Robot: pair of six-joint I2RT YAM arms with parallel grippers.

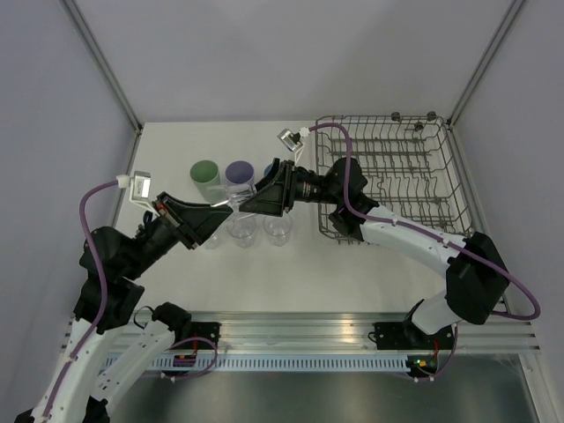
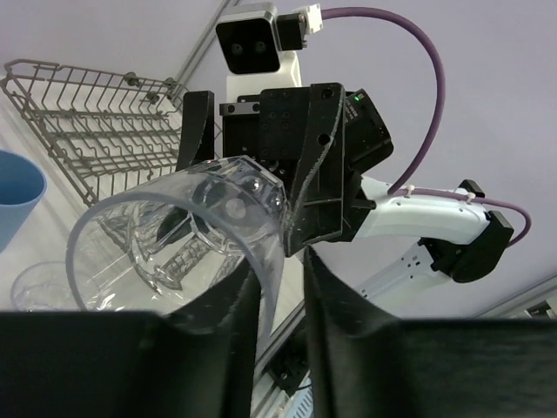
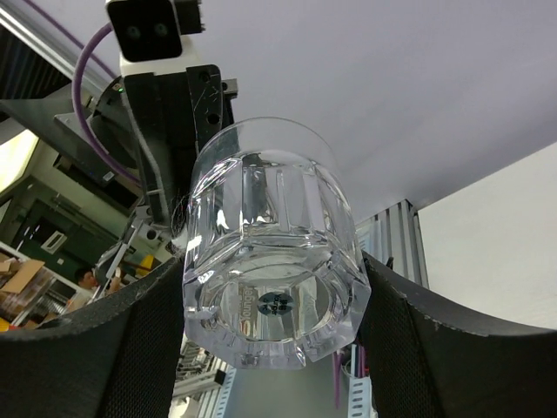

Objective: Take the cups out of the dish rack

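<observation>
The right pincer (image 3: 277, 300) clamps the clear cup (image 3: 265, 235) at its base. The left pincer (image 2: 280, 300) straddles its rim (clamped or not, I cannot tell). The arms (image 1: 401, 233) reach toward each other.

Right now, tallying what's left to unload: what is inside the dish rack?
Nothing but bare wire shows inside the dish rack; its near-left corner is covered by the right arm.

We are seeing grey wire dish rack (image 1: 405, 172) sitting upright at far right. Mint green cup (image 1: 205, 173), purple cup (image 1: 239, 172) and blue cup (image 2: 16, 187) are standing in row left of rack. Three clear cups (image 1: 244, 231) are standing in nearer row. Fourth clear cup (image 3: 270, 279) is hanging above table, tipped sideways.
</observation>
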